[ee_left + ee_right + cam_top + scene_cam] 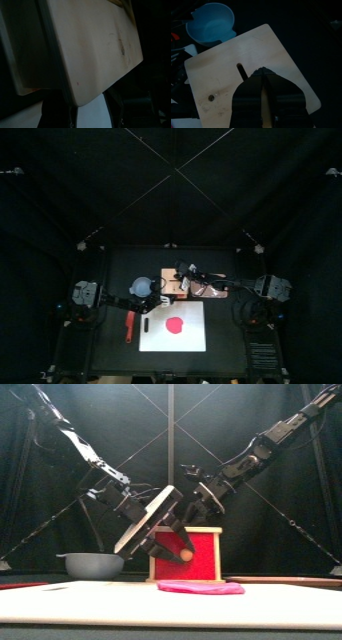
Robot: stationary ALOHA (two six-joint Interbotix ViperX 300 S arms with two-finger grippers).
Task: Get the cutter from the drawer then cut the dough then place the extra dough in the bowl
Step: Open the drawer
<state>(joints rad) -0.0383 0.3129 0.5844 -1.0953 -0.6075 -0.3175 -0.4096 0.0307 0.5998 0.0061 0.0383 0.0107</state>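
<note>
From above we see the dough [173, 325] lying on the white cutting board [195, 340] at the table's front. The wooden box [173, 279] is behind it, and the blue-grey bowl [142, 286] is just left of the box. From the front, the left gripper's own pale plate tilts before the box's red drawer front [185, 556], with both arms at it. The left wrist view shows the left gripper [85, 100] open by the box's edge. The right wrist view shows the right gripper [263, 73] with jaws drawn together and tips at the box's top beside its slot; we cannot tell whether it grips.
</note>
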